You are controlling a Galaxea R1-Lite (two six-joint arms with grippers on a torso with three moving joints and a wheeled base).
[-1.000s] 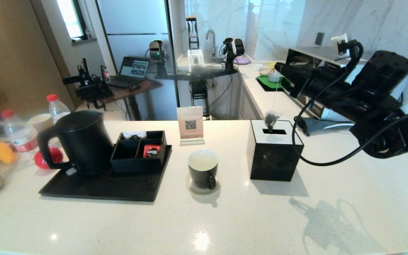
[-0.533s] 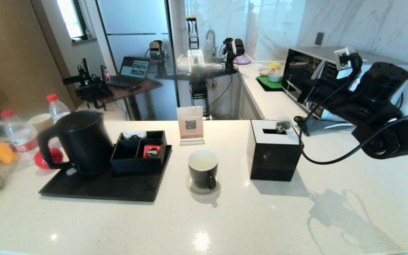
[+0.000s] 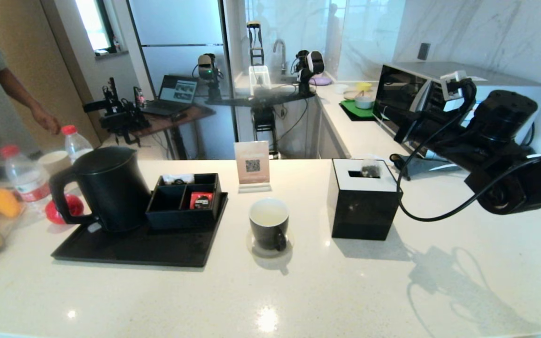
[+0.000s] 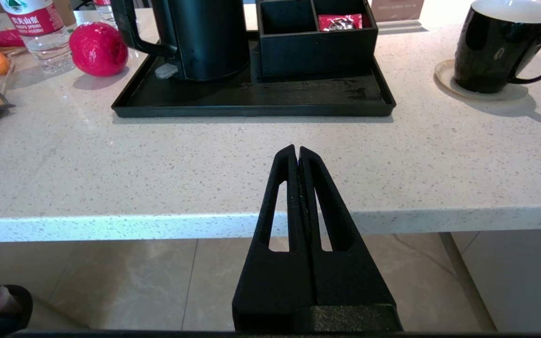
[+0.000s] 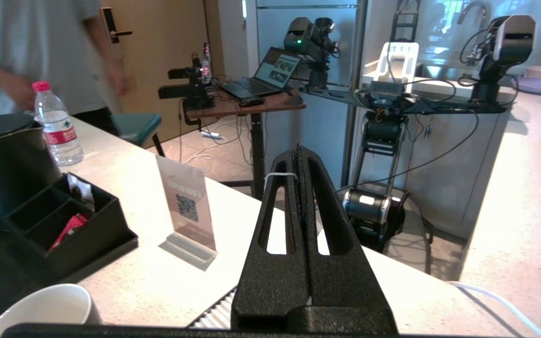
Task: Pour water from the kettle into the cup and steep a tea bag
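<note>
The black kettle (image 3: 106, 188) stands on a black tray (image 3: 134, 251) at the left. On a coaster at mid-counter sits the black cup (image 3: 269, 224), white inside; I cannot tell whether it holds water. The dark tea bag (image 3: 370, 169) hangs at the slot in the white top of a black box (image 3: 362, 211). Its white thread (image 5: 280, 174) loops over a finger of my right gripper (image 5: 298, 151), which is shut on it above and behind the box. My left gripper (image 4: 297, 151) is shut and empty, low at the counter's front edge.
A black organizer (image 3: 183, 199) with a red sachet (image 3: 201, 200) sits on the tray. A QR sign (image 3: 252, 165) stands behind the cup. Bottles (image 3: 26, 176), a red ball (image 3: 66, 206) and a person's arm (image 3: 21, 101) are at far left. A microwave (image 3: 421, 89) stands back right.
My right arm has drawn back to the right and lowered, and the tea bag has dropped from above the box to its slot. A person has come into view at left.
</note>
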